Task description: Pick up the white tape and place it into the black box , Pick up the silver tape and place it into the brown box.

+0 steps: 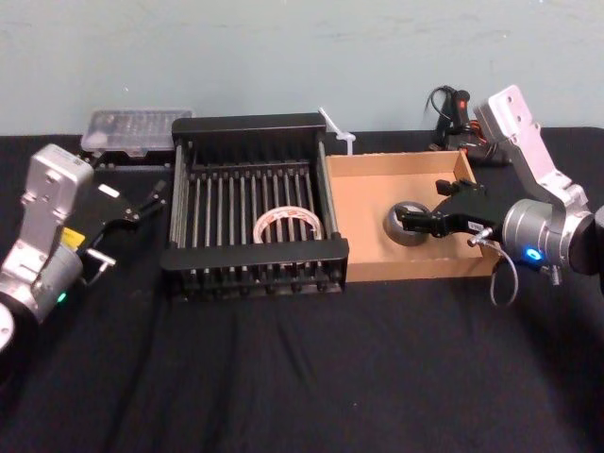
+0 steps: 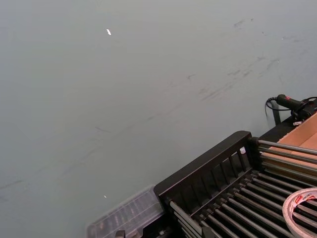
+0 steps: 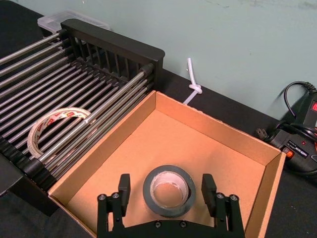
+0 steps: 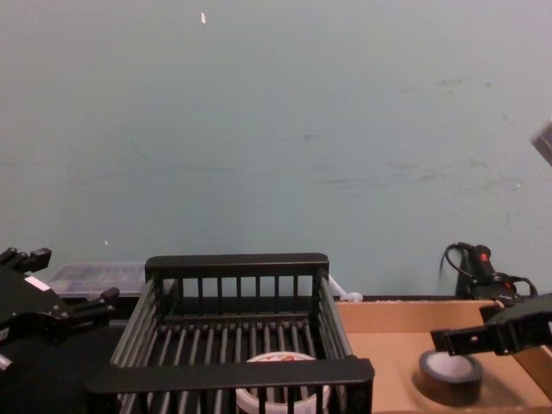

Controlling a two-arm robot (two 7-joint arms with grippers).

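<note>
Sitting flat on the bars of the black slatted crate (image 1: 255, 212) is the white tape roll with reddish print (image 1: 288, 225). Right of it, the shallow tan cardboard tray (image 1: 368, 203) holds the dull silver tape roll (image 3: 169, 190), with the right gripper (image 3: 167, 192) spread open either side, not touching. Left gripper (image 1: 132, 215) hangs open left of the crate.

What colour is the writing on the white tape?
Reddish, printed on the white tape in the black box. The right wrist view shows it best.

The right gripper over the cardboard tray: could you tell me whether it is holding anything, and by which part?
Nothing is held. The right gripper is open, its fingers either side of the silver tape without touching it; the roll lies flat in the brown box.
</note>
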